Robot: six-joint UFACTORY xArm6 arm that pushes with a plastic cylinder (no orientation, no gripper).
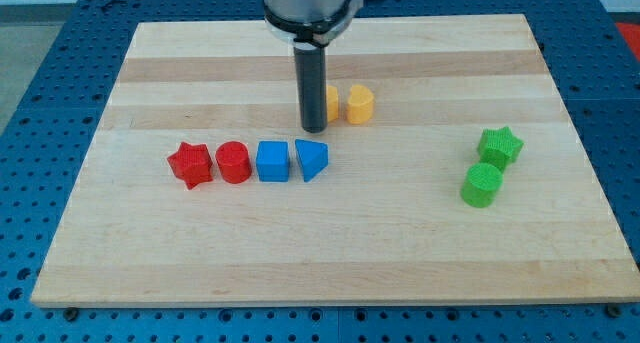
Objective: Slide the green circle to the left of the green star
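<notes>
Toward the view's right of the wooden desk (330, 253), the green circle block (481, 185) sits touching the green star block (500, 145) from below, unmoved, while my tip (312, 129), bearing no pincer, stands well apart near the yellow blocks (359, 104).

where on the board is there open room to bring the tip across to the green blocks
Open: the middle stretch between the blue triangle and the green circle, and the whole strip along the view's bottom. Crowded: the row of red star, red circle, blue square, with my tip just above the triangle, beside the yellow blocks. The green star touches the circle.
</notes>
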